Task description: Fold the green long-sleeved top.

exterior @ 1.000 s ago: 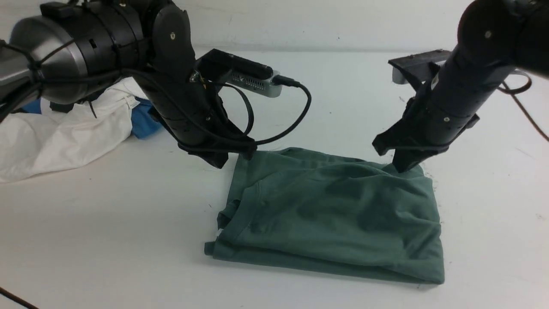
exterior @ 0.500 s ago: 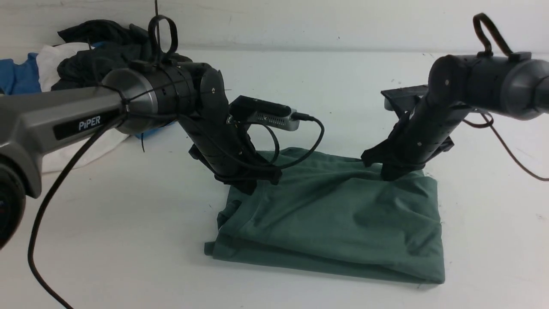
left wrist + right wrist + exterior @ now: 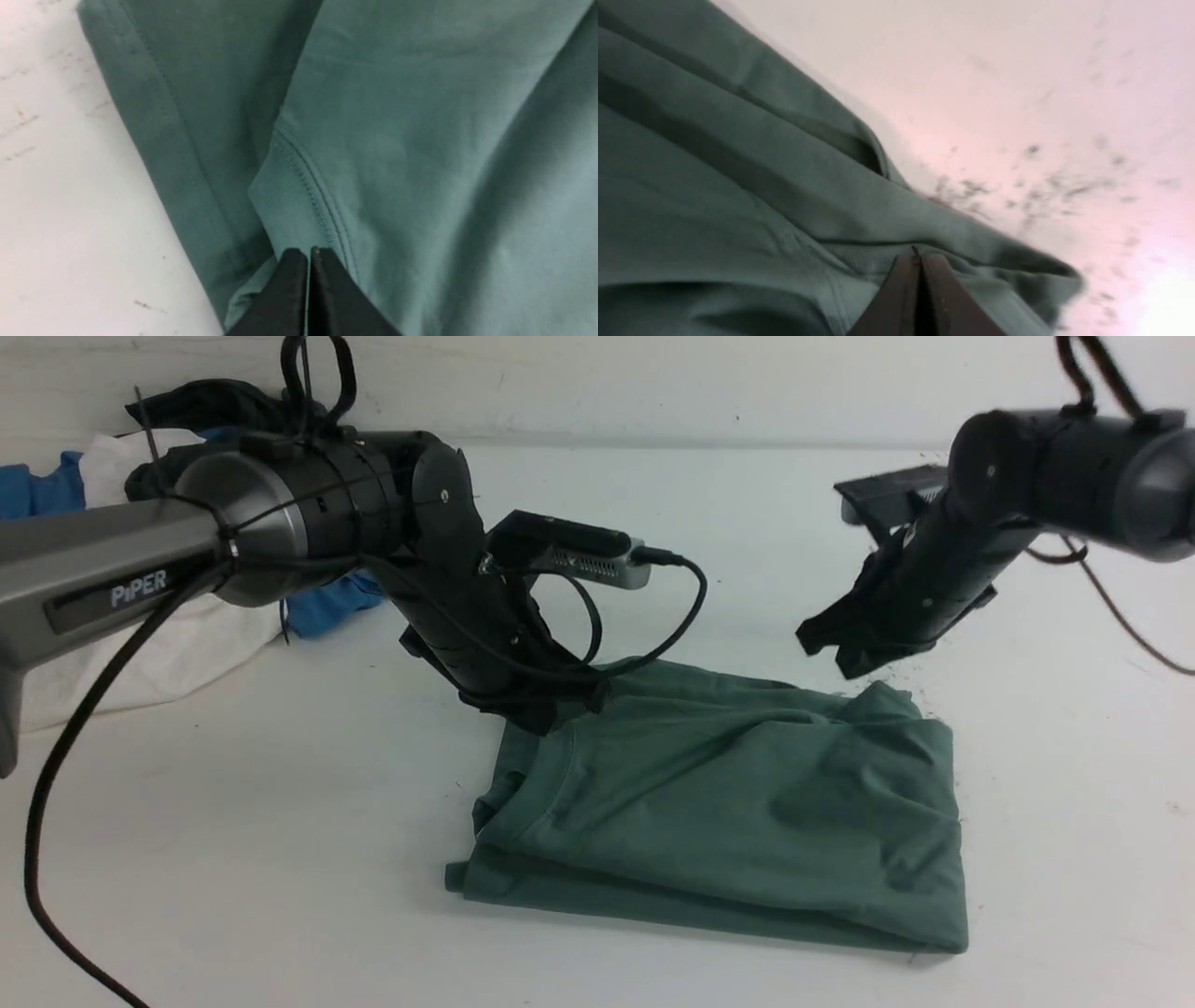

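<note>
Two loose layers show along the near edge of the green long-sleeved top (image 3: 728,821), which lies folded into a rough rectangle in the middle of the white worktop (image 3: 233,896). A scrap of fabric pokes out at its near left corner, and any drag across the cloth could pull that stack askew. Further back, creases ridge the upper layer, so a sweep there might bunch it rather than flatten it. At the far left corner the left jaws are pressed together with nothing between them, tips well above a stitched seam. If they slide sideways once lowered to the cloth, I judge they could snag the seam and undo the fold. The right jaws, likewise closed and empty, hang clear above the far right corner, which stands up in a small peak and may flop open. Beyond, a heap of other clothes (image 3: 159,653) sits well apart at the far left.
</note>
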